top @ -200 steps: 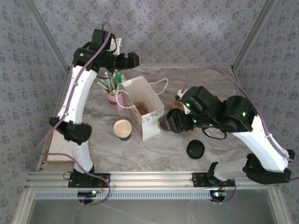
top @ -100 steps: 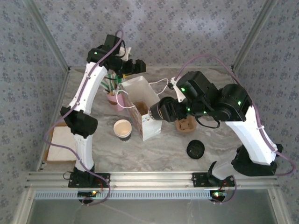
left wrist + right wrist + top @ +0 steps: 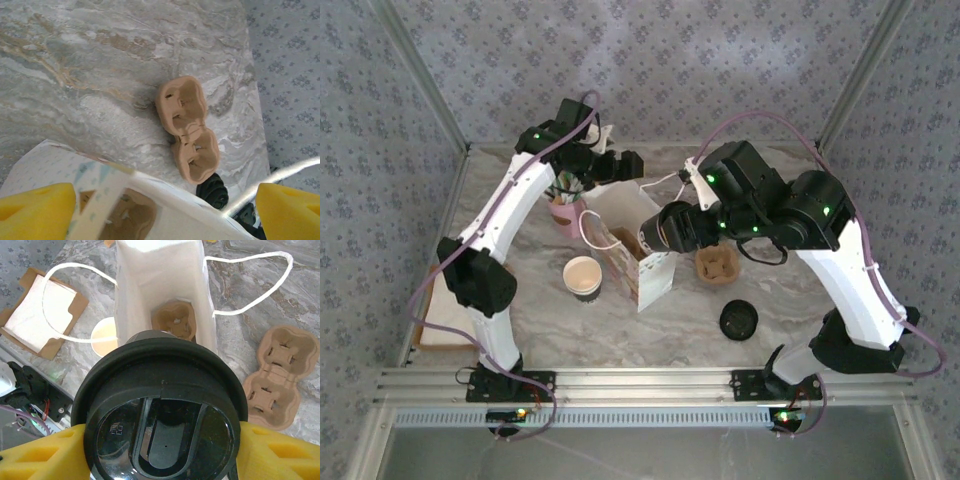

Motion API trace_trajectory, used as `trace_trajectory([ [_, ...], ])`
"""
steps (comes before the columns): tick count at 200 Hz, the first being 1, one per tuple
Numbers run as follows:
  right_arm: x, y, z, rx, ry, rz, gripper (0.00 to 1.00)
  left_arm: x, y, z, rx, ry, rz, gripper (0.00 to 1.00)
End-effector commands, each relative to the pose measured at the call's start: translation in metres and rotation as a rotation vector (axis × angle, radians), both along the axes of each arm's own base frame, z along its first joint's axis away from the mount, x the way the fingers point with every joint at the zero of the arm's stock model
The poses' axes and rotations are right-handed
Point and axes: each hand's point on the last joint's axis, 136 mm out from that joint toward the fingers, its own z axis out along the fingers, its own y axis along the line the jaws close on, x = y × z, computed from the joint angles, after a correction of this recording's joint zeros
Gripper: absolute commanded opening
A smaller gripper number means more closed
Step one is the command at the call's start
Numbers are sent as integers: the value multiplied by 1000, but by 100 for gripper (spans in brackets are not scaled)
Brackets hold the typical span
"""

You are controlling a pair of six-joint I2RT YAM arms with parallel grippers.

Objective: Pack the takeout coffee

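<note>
The takeout coffee (image 3: 160, 410), a cup under a black lid, is held in my right gripper (image 3: 160, 450), whose yellow pads (image 3: 280, 455) press its sides. It hangs over the open mouth of the white paper bag (image 3: 160, 275); a brown carrier (image 3: 174, 322) lies on the bag's floor. From above, the cup (image 3: 655, 232) and right gripper (image 3: 670, 228) sit at the bag (image 3: 655, 275)'s top. My left gripper (image 3: 625, 165) is open at the bag's far rim (image 3: 165, 192), which crosses between its yellow pads (image 3: 35, 207). A second, lidless paper cup (image 3: 583, 277) stands left of the bag.
A loose black lid (image 3: 738, 320) lies front right, and a two-cup brown carrier (image 3: 717, 265) sits right of the bag. A pink cup of straws (image 3: 563, 210) stands behind the bag on the left. A napkin on cardboard (image 3: 445, 320) lies at the left edge.
My right arm has carried the lidded cup left and up from beside the bag to over its mouth. My left gripper has swung right to the bag's far rim.
</note>
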Motion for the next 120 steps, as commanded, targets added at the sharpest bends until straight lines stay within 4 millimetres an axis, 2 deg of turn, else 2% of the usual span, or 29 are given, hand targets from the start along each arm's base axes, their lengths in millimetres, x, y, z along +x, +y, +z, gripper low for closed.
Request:
trace_trajectory([
  [1, -6, -6, 8, 14, -11, 17, 68, -9, -8, 19, -41, -47, -6, 93],
  [15, -7, -7, 7, 10, -7, 17, 68, -12, -13, 21, -56, -54, -10, 93],
  [18, -7, -7, 7, 10, -7, 17, 68, -15, -14, 13, -48, -35, -12, 93],
  [28, -8, -8, 7, 9, -6, 18, 68, -18, -18, 11, -53, -34, -15, 93],
  [74, -12, -14, 2, -18, 17, 13, 68, -32, -36, 8, -74, -34, -39, 93],
  [120, -17, -27, -10, -85, 54, -2, 68, -47, -66, 9, -102, -34, -96, 93],
])
